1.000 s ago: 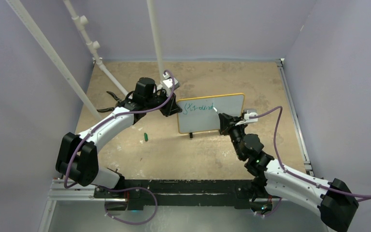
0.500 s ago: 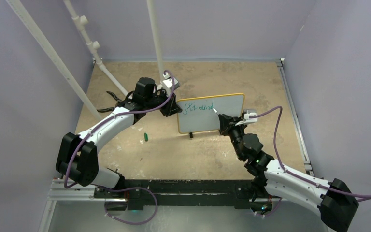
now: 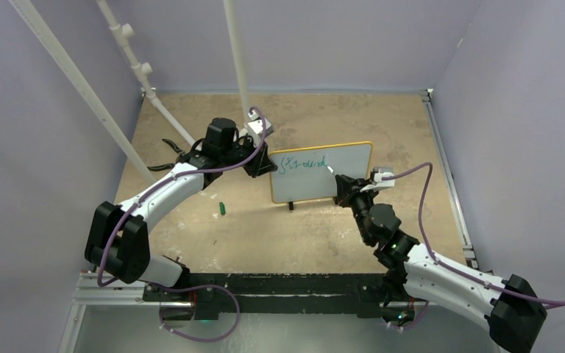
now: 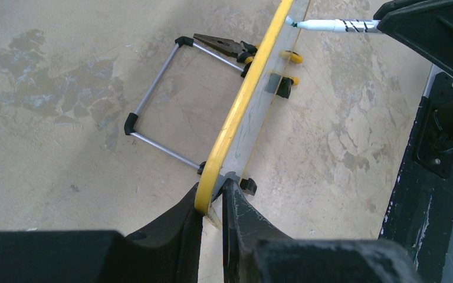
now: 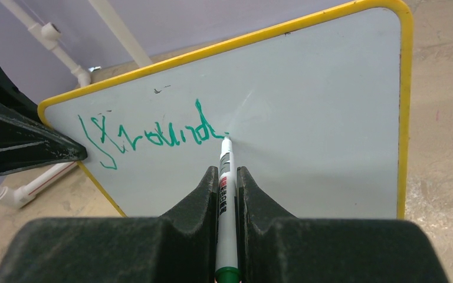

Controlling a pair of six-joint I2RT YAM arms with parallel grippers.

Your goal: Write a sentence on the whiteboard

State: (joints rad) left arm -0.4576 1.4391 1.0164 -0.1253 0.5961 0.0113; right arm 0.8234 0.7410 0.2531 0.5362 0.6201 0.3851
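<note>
Versus a second ago: marker (image 5: 226,154) tip slightly further right, touching the end of the green sentence (image 5: 153,137). Whiteboard (image 3: 338,184) in the same spot, upright mid-table. Right gripper (image 5: 227,174) clamping narrow on the white plastic barrel. Left gripper (image 4: 212,197) pinching the left yellow frame edge. Glossy white face, rounded corners, wire stand (image 4: 159,100) behind. Scuffed tan table (image 3: 265,235), green cap (image 3: 221,209) left of board.

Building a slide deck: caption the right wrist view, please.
Right pincer grips a marker, its tip at the end of the green sentence on the yellow-framed whiteboard.
</note>
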